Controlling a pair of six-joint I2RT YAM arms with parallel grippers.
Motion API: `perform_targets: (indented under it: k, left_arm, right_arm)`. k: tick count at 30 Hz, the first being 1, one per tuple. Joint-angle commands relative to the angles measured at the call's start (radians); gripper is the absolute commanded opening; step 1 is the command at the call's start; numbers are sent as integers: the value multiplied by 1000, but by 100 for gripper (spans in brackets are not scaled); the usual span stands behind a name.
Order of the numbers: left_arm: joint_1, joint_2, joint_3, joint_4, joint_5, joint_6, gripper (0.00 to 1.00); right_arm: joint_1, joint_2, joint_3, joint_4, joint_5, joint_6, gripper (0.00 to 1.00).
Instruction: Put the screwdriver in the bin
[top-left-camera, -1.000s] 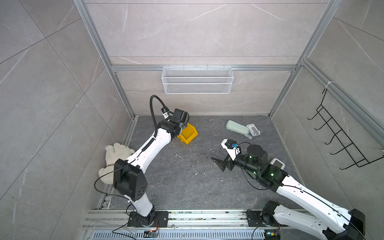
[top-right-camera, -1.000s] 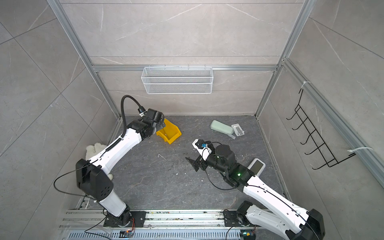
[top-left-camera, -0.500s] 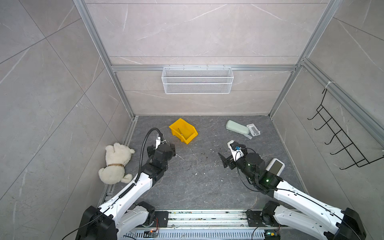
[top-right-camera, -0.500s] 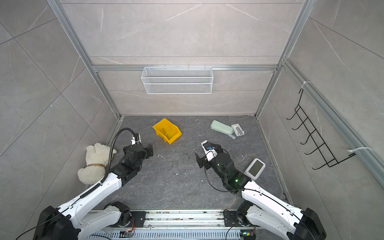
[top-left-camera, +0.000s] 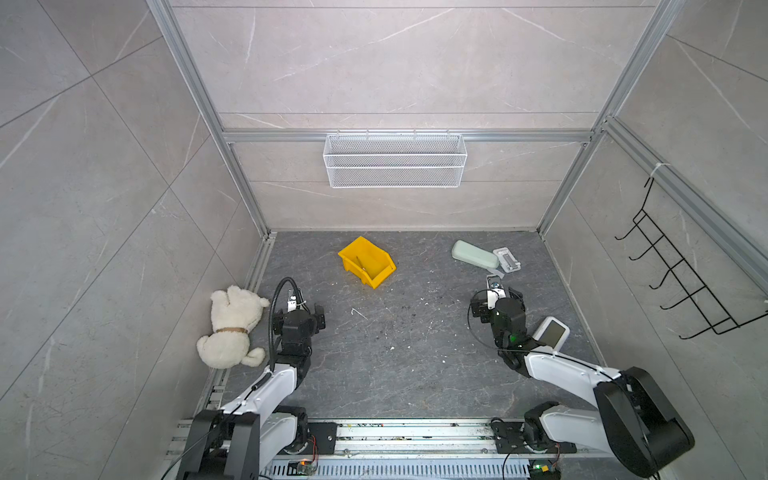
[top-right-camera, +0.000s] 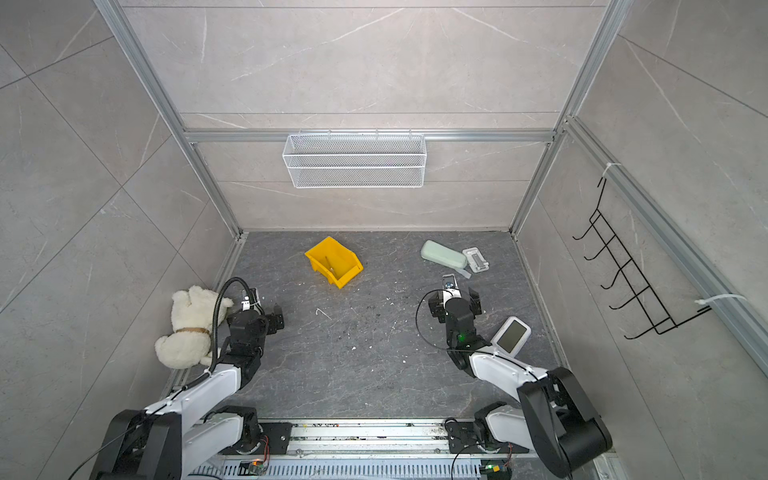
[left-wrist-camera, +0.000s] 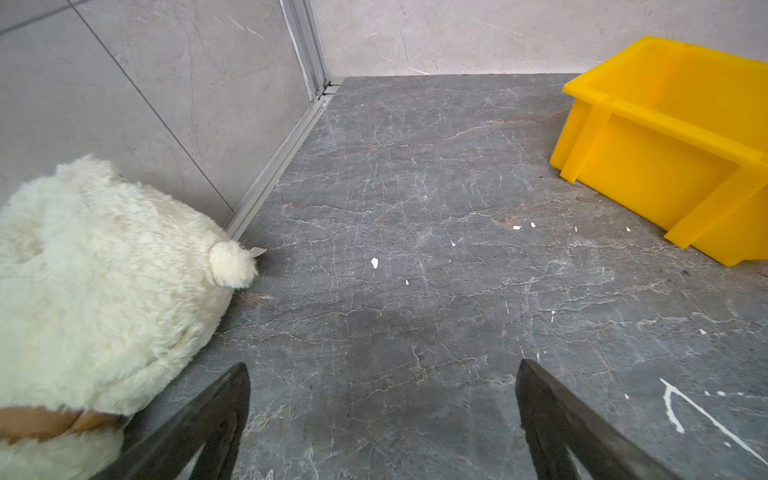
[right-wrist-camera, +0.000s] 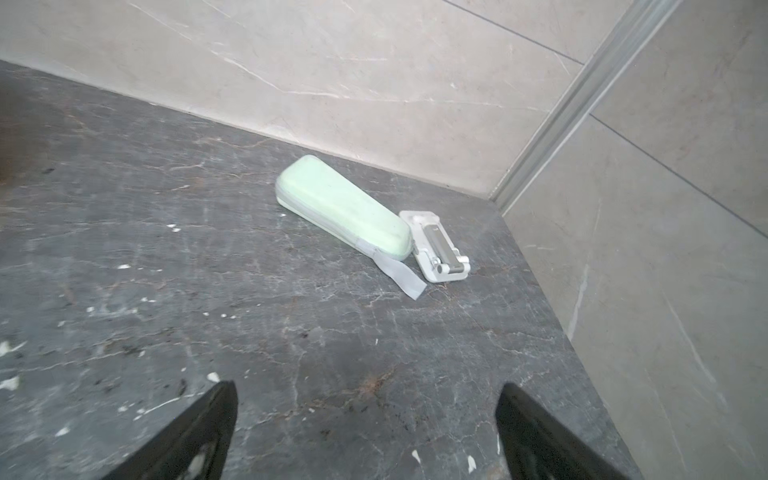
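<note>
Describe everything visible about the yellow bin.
The bin is bright yellow, glossy-looking plastic, open-topped, with a thick rim, ribbed outer walls and a lowered front. It stands upright, turned at an angle, on the dark floor near the back. A slim screwdriver lies inside; nothing else touches it.

Dark grey veined floor (left-wrist-camera: 395, 187) under my left claw (left-wrist-camera: 382, 365), white-flecked. Pale grey tiled walls (top-left-camera: 395, 62) around, aluminium rails (top-left-camera: 270, 136). White wire basket (top-left-camera: 395, 166) on wall ahead; black hook rack (top-left-camera: 681, 261) on wall beyond my right claw (right-wrist-camera: 365, 385).
</note>
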Motion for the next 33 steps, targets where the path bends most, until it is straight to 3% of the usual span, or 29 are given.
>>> perform_targets:
  k: [1, 4, 6, 10, 12, 15, 33]
  left_arm:
    - [31, 104, 14, 242, 109, 52, 100]
    - [51, 213, 57, 265, 118, 56, 100]
    - [67, 264, 57, 299, 154, 54, 100]
    - [99, 415, 23, 522, 238, 67, 100]
    - [123, 375, 66, 359, 295, 45, 100]
    - [191, 386, 104, 302, 401, 8, 100]
    - [190, 386, 96, 318, 379, 6, 100]
  right_arm:
    - [-56, 85, -8, 114, -91, 59, 99]
    - [-103, 182, -51, 288, -124, 86, 99]
    - [-149, 145, -60, 224, -226, 119, 99]
    - [-193, 245, -98, 413, -305, 132, 99]
    - [-214, 205, -52, 249, -344, 144, 99]
    - [-243, 213, -25, 209, -384, 161, 99]
    - [-243, 218, -31, 236, -381, 154, 99]
